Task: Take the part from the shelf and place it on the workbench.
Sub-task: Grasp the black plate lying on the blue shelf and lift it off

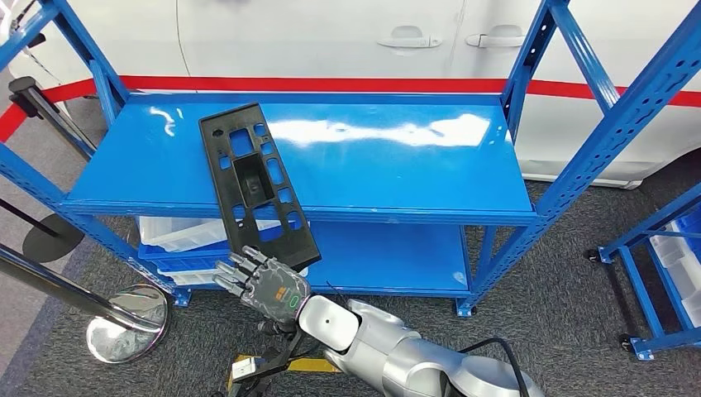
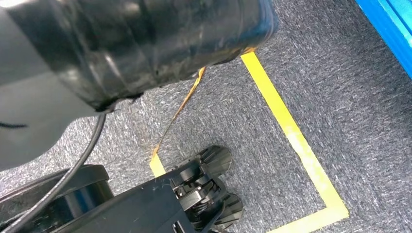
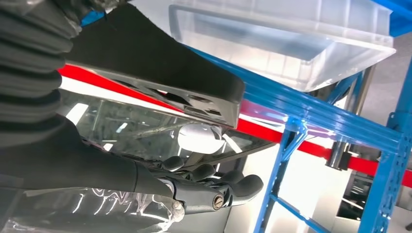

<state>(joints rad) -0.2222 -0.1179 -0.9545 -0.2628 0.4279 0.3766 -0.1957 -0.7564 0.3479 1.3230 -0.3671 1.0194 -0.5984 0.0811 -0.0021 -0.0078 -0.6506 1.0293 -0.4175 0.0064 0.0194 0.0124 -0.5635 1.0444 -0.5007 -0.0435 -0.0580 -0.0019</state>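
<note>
The part (image 1: 258,182) is a long flat black plastic panel with several cutouts. It lies slantwise on the top board of the blue shelf (image 1: 397,165), and its near end juts out over the front edge. My right hand (image 1: 264,285) is just above the level of that overhanging end, back up, fingers spread and pointing toward the shelf. In the right wrist view the panel's end (image 3: 165,63) hangs beside my fingers (image 3: 214,189) with a gap between them, so nothing is gripped.
A white car (image 1: 331,41) behind a red barrier belt stands behind the shelf. Clear bins (image 1: 178,236) sit on the lower board. A chrome stanchion base (image 1: 124,318) and rails are at the left; another blue rack (image 1: 661,273) is at the right. Yellow floor tape (image 2: 291,131) marks the carpet.
</note>
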